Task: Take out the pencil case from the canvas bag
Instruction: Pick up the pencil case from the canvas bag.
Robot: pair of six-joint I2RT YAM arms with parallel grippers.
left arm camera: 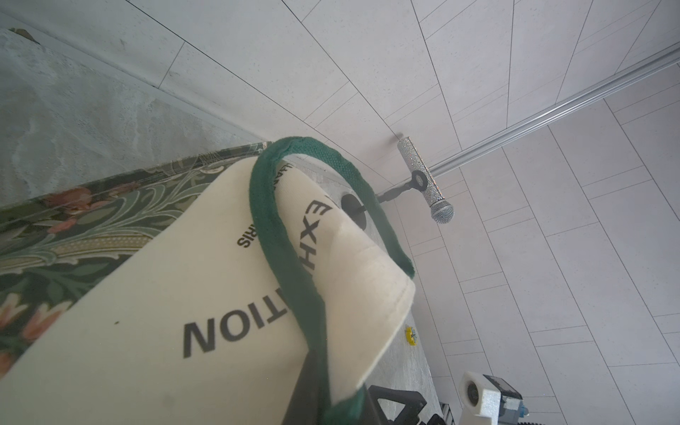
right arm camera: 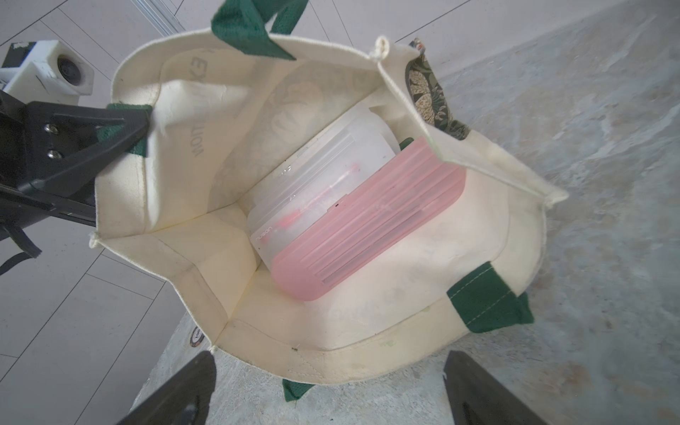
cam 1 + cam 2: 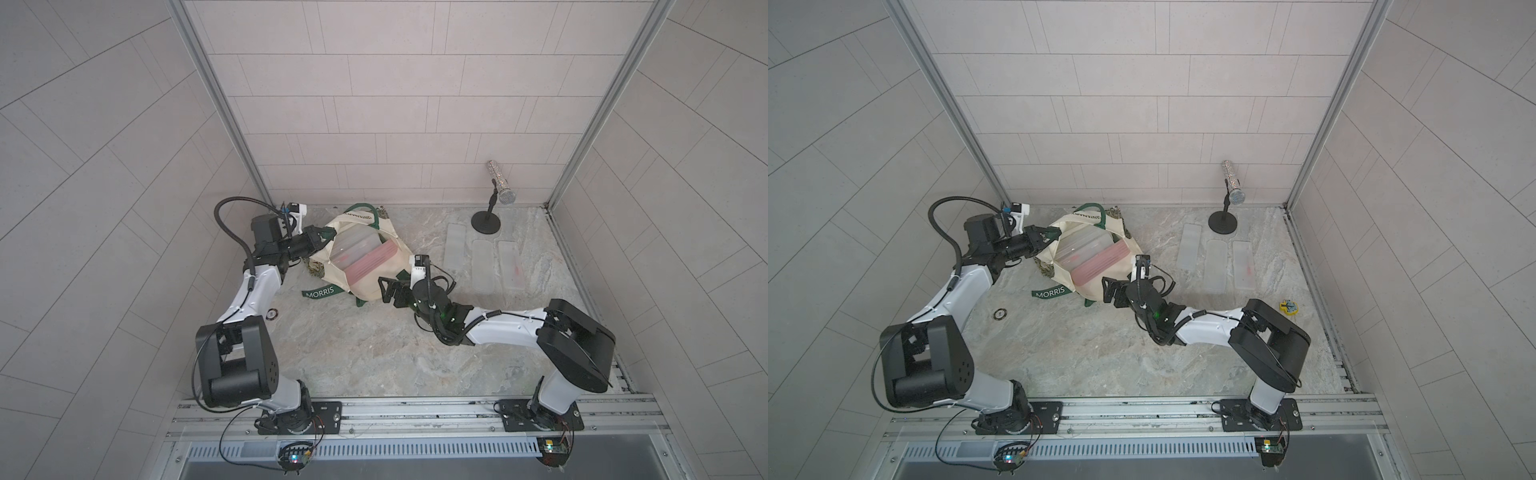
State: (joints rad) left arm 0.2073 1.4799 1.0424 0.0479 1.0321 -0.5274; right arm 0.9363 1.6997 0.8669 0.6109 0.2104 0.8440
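Inside the canvas bag (image 2: 371,331), at its bottom, the pink pencil case (image 2: 368,224) is seen lying against a clear case (image 2: 316,176). The bag is set on the table (image 3: 353,353) toward the back left, w/ its mouth gaping. Its rim, at a green strap's root, is pinched by the left gripper (image 2: 143,125), jaws together on the fabric. The right gripper (image 3: 383,289) is held just outside the near rim, jaws wide apart, nothing btwn them. Three clear cases (image 3: 482,266) and a mic (image 3: 500,183) on a stand are seen well apart, to the right.
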